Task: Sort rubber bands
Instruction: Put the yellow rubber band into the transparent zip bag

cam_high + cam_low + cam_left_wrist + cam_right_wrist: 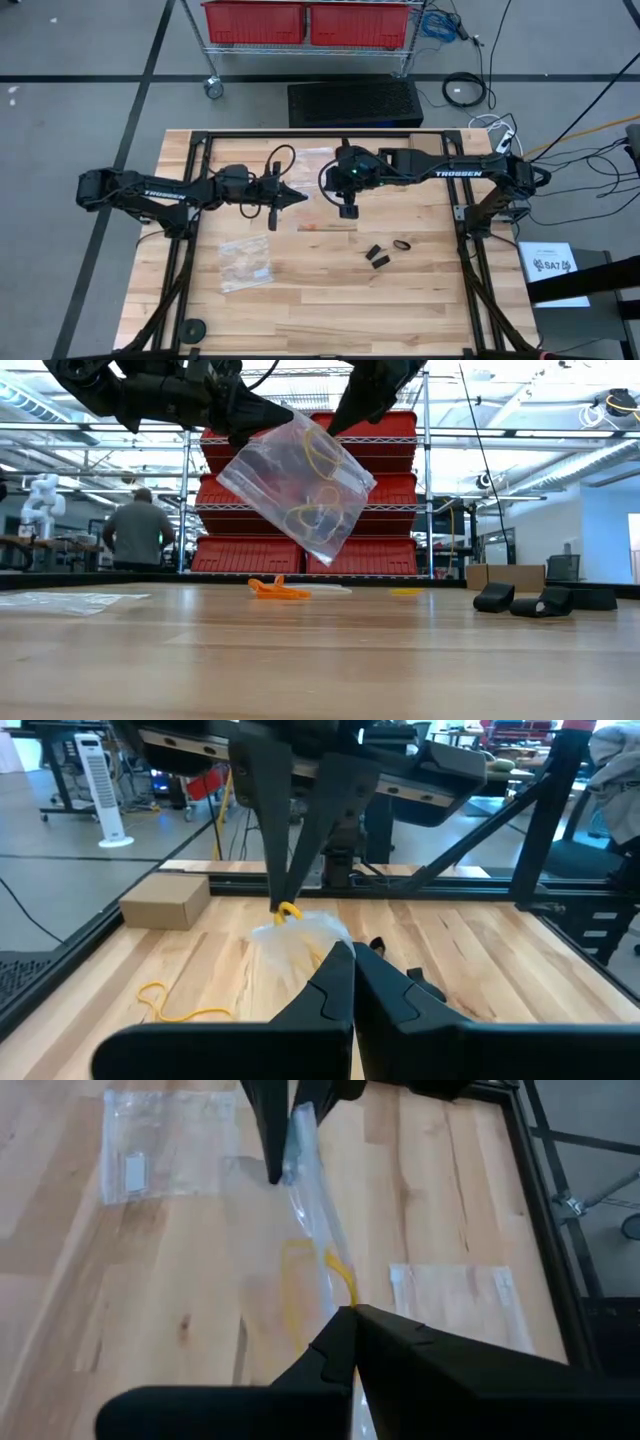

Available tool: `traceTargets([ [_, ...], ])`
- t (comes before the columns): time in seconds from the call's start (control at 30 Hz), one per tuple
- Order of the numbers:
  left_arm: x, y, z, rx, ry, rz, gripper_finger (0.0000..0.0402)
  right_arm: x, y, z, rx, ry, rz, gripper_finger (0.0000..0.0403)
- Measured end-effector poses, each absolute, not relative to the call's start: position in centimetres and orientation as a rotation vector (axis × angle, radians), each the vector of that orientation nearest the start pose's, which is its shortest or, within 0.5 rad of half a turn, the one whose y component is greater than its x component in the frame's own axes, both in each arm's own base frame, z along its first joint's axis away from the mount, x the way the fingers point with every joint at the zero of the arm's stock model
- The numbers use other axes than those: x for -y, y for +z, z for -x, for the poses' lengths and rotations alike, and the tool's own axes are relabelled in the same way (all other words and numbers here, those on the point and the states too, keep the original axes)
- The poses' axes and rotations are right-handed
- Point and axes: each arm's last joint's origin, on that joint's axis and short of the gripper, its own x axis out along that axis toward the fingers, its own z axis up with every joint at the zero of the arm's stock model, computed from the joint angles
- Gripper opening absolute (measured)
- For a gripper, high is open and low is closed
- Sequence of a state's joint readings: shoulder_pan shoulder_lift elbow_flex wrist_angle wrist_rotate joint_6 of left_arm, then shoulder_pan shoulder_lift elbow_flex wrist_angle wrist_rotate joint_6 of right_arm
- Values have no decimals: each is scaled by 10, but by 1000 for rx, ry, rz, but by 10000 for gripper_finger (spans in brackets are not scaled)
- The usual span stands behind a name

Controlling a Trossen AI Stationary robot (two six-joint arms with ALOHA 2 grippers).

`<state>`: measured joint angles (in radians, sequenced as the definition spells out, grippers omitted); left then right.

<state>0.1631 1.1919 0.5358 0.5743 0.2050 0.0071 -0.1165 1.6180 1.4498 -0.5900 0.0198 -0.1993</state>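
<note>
A clear plastic zip bag (300, 485) with several pale yellow rubber bands (312, 518) inside hangs tilted above the table's middle, between my two grippers. My left gripper (300, 197) comes in level from the table's left and is shut on the bag. My right gripper (347, 209) slants down from the right and is shut on a yellow rubber band. Orange rubber bands (278, 589) lie on the wood below the bag. Black rubber bands (380, 255) lie to the right of the middle. A yellow band (175, 1010) lies loose on the table. My left gripper pinches an edge of the clear bag (322, 942) between its two shut fingers, level, from the table's left. The bag is lifted clear of the table and tilted. My right gripper pinches a yellow rubber band at the bag's opening between its shut fingers, slanting down from the table's right. The bag hangs from the left gripper's fingers (272, 1140), clear of the wood.
A flat clear bag (243, 262) lies on the near left of the table and another (313, 160) toward the far edge. The black frame rails (190, 230) run along both sides. A small black round thing (190, 328) sits at the near left corner.
</note>
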Motion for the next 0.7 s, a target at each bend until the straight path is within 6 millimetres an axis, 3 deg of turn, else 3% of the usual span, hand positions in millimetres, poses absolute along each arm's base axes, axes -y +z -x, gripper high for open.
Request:
traceTargets([
  [0.4, -35, 239, -247, -80, -43, 7, 0, 48, 318, -351, -772, -27, 154, 0],
  [0.7, -35, 239, -247, -80, -42, 7, 0, 40, 319, -352, -757, 64, 101, 0],
])
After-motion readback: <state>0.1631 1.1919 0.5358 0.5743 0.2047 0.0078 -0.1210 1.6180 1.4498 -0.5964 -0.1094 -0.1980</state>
